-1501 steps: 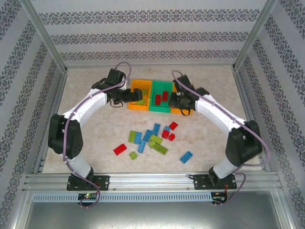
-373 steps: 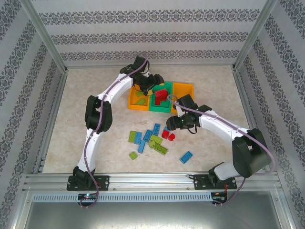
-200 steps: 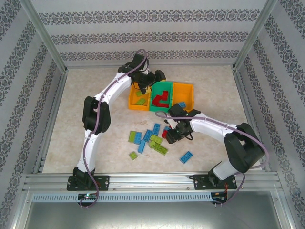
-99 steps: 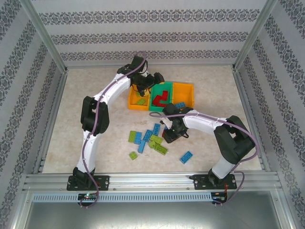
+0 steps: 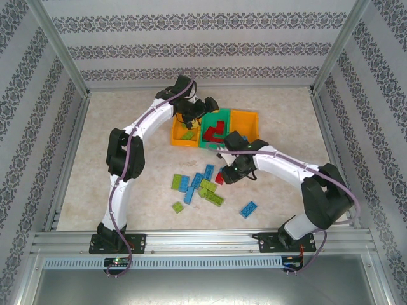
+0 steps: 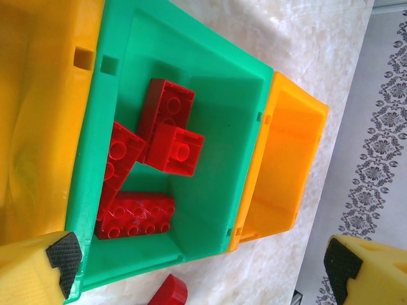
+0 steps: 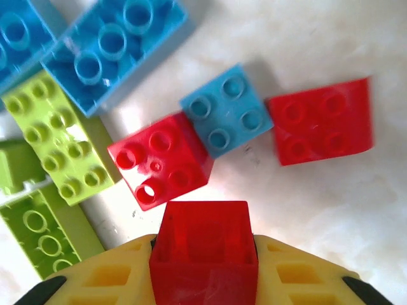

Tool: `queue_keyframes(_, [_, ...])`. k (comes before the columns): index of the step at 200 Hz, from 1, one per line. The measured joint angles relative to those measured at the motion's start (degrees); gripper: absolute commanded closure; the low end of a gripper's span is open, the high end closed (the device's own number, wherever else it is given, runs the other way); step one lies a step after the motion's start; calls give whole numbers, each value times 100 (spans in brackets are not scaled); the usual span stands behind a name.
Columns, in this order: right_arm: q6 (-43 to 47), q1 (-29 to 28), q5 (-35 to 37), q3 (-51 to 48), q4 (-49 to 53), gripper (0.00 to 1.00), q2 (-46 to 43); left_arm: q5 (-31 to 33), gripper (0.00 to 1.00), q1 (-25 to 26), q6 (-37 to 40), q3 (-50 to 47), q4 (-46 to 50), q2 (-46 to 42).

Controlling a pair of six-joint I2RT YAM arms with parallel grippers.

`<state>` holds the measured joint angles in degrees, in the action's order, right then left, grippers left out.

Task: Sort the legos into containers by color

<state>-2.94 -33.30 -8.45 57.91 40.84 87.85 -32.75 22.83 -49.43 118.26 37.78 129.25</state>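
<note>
Lego, red, in grip of right claw.

The right gripper has swung from the orange bin down to clamp a red brick.

**Left wrist view.** The green bin is seen from above, flanked by an orange bin against its left wall and a second orange bin against its right wall. Four red legos are contained in it: a long brick along the lower wall, a tilted brick by the left wall, an upper brick, and a small brick resting across those two. Another red piece is cut off by the lower edge, on the marbled table just outside the bin. The left gripper is shown spread wide, its black-padded fingers at the lower corners.
</note>
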Motion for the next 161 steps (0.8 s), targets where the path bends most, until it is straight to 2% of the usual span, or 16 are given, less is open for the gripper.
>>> queue_keyframes(30, [-365,540,-317,614,-238,67,101,55,0,-7,164,-42,44,-2])
queue_keyframes(61, [-1040,1012,-748,1930,-619,67,988,236,0,-7,407,-144,177,-133])
queue_keyframes(105, [-1805,1152,-1154,3672,-623,67,2430,542,0,-92,529,-774,229,-702])
queue_keyframes(161, [-2566,1305,-1204,4542,-461,60,3263,848,0,-492,555,-1851,291,-1401])
